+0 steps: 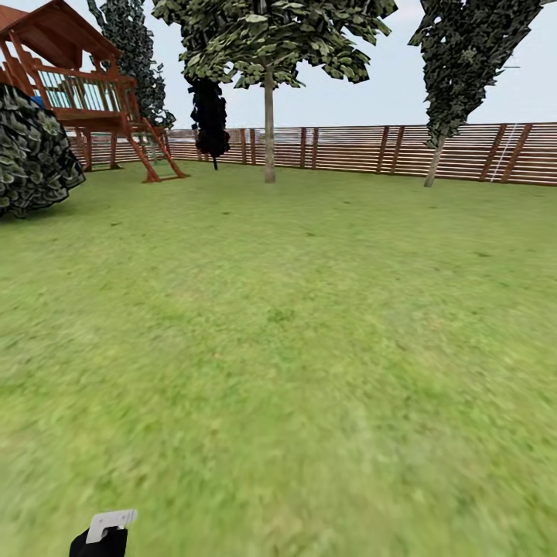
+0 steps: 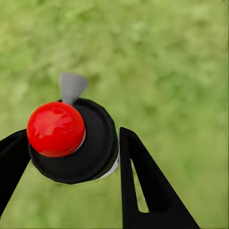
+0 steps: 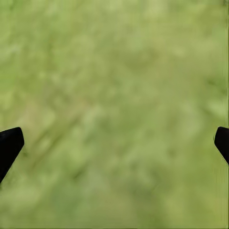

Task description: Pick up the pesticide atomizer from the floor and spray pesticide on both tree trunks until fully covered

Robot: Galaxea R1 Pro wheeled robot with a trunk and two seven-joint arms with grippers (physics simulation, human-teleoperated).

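The pesticide atomizer point(image 2: 71, 143), a small black bottle with a round red top and a grey nozzle, sits between the black fingers of my left gripper point(image 2: 71, 136), which is shut on it above the grass. In the head view a black and pale part of my left arm shows at the bottom edge, left of centre. Far ahead stands one tree with a straight pale trunk point(image 1: 268, 128), and a second tree with a leaning trunk point(image 1: 435, 165) is further right by the fence. My right gripper point(image 3: 114, 138) hangs open over the lawn with nothing between its fingers.
Green lawn point(image 1: 294, 348) stretches to a brown slat fence point(image 1: 371, 148). A red-brown wooden playhouse point(image 1: 85, 85) and a dark bush point(image 1: 31, 151) stand at the far left. A near-black narrow tree point(image 1: 210, 116) stands by the fence.
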